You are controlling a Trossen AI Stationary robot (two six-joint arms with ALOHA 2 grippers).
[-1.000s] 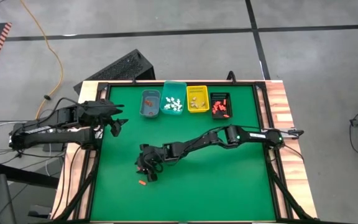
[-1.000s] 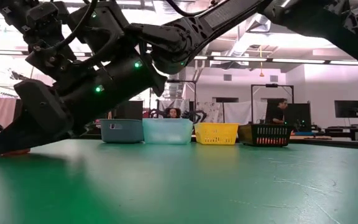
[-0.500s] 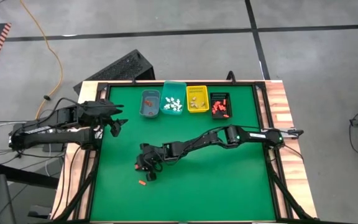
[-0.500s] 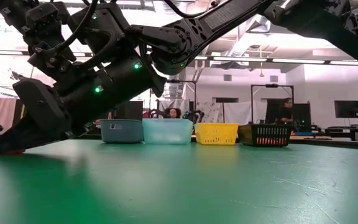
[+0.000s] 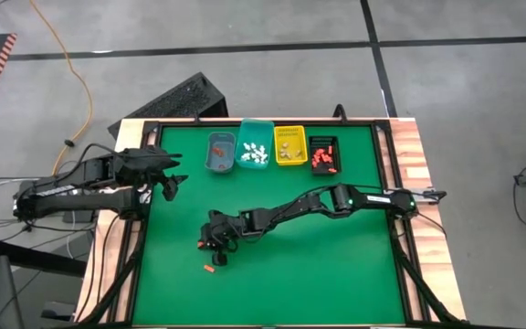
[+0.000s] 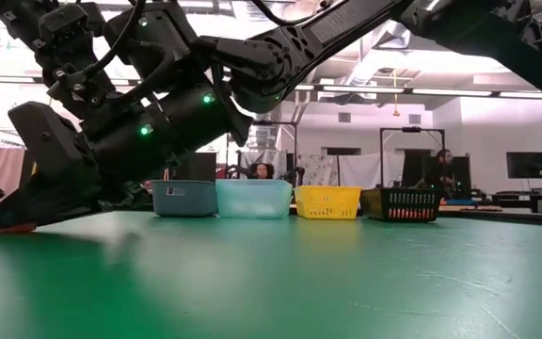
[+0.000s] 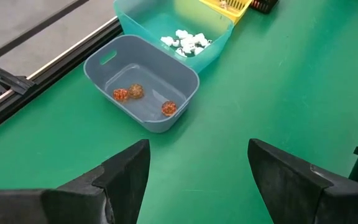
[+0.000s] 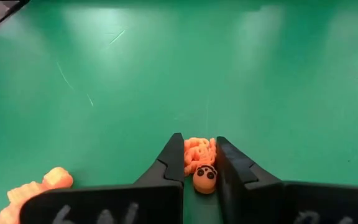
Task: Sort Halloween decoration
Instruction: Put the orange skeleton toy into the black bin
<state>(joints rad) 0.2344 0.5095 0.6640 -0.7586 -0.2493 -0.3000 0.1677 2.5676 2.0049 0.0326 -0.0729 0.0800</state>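
I count the sort as nearly finished. Taking the blue-grey bin (image 5: 221, 152) as my landmark, it holds three small orange-brown pieces (image 7: 135, 93). The teal bin (image 5: 255, 146) just beside it holds the white pieces (image 7: 185, 42). The yellow bin (image 5: 289, 145) next along has a few tan pieces, and the black bin (image 5: 323, 153), farthest from my landmark, holds the orange-red ones (image 5: 321, 160).

What is left, as far as I can see, lies on the green mat (image 5: 336, 256) well away from the blue-grey bin, toward the near edge. My right gripper (image 8: 199, 163) is down at the mat there, its fingers (image 8: 171, 163) pressed in on either side of an orange skeleton figurine (image 8: 199, 163) with a black-eyed skull. I judge that a grip on the figurine, still on the mat and not yet lifted. A second orange figurine (image 8: 33, 190) lies loose on the mat just beside the gripper. It also shows in the overhead view as an orange speck (image 5: 210, 269).

My left gripper (image 7: 197, 180) waits with its fingers spread wide and nothing between them, hanging over the mat near the blue-grey bin.

So by my count two orange pieces remain: the gripped one needs carrying to the black bin, then the loose one.
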